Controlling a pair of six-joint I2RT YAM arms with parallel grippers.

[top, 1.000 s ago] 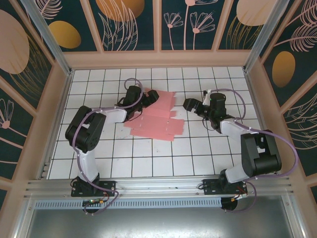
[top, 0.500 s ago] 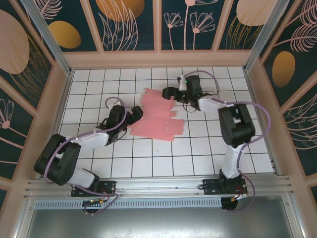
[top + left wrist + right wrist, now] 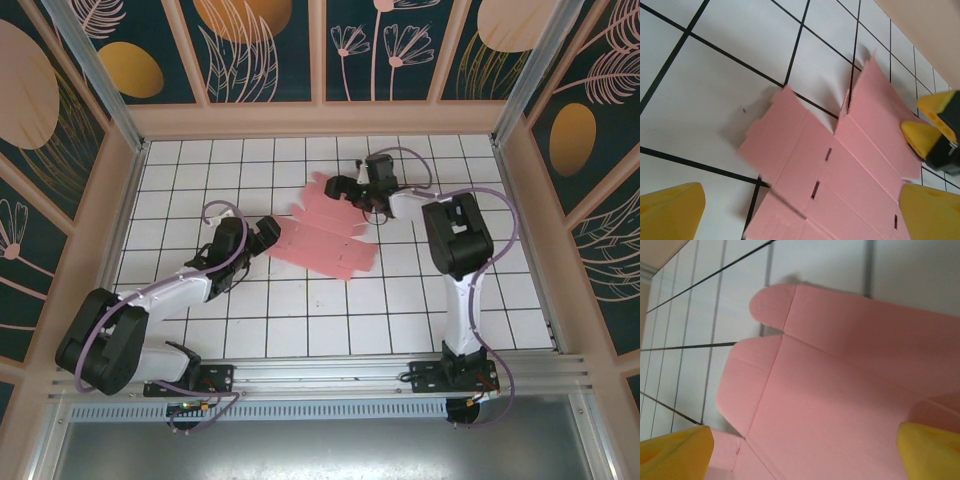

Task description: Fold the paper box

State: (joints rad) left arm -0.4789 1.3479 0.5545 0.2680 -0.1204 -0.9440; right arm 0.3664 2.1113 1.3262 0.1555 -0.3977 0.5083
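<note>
Left claw [image 3: 265,232] first, since it sits nearest my bases: its jaws stand wide apart, and from its wrist camera the two yellow fingertips [image 3: 671,209] frame the near-left edge of the paper box [image 3: 322,232], with pink card running down between them. I cannot tell whether either tip touches the card. The paper box itself is a flat pink cut-out with many flaps, lying unfolded on the white tiled table [image 3: 300,320], its creases plain to see and a few small slots [image 3: 815,189] cut along them. Most of it lies flat on the tiles, but one flap [image 3: 875,85] on the side away from my left claw looks tilted up and throws a shadow on the tile beside it. On the far right edge of the paper box is my right claw [image 3: 338,188], at the end of an arm stretched out well past the card. Its jaws are also spread, the card passing between its yellow tips, and its camera looks along a broad panel towards a round-ended tab [image 3: 771,302] at the box's corner. Beyond the paper box stands the dark patterned back wall [image 3: 270,50].
</note>
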